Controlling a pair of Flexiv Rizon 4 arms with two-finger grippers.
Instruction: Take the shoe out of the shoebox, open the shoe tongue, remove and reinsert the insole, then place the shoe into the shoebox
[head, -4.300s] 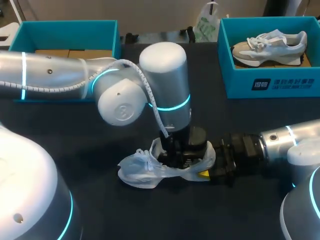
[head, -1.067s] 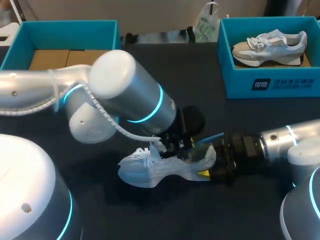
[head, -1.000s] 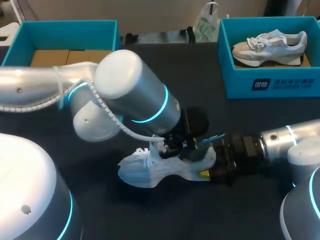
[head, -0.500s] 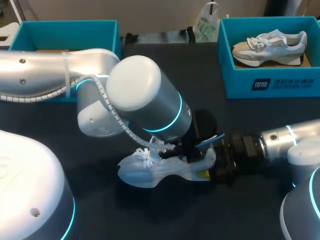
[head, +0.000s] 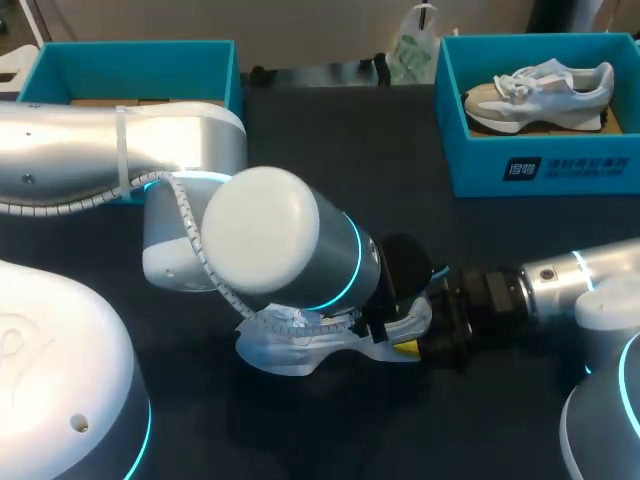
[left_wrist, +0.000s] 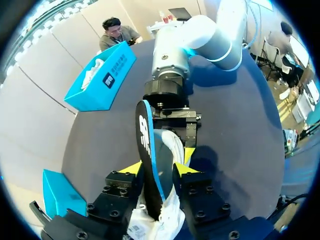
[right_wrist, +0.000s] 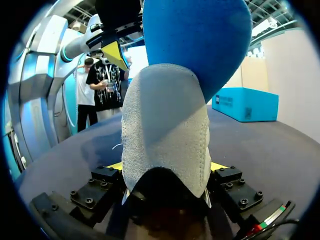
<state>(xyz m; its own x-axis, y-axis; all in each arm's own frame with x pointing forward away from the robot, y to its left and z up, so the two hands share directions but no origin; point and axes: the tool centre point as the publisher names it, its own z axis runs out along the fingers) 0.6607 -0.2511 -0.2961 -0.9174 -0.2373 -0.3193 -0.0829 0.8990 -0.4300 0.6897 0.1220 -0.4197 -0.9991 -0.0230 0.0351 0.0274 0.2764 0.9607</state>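
Note:
A white shoe stands upright on the dark table, toe toward my left. My right gripper is shut on its heel, and the right wrist view shows the grey heel pinched in that gripper. A blue-bottomed insole stands up out of the shoe's opening, right at my left gripper. Its blue underside towers over the heel. In the head view my left wrist hides that gripper, and only the insole's tip shows.
A teal shoebox at the back right holds a second grey-white shoe. Another teal shoebox stands at the back left. A white bag sits at the far edge between them.
My left arm has moved up over the shoe, covering its laces and most of the insole. The right arm and the shoe have stayed put.

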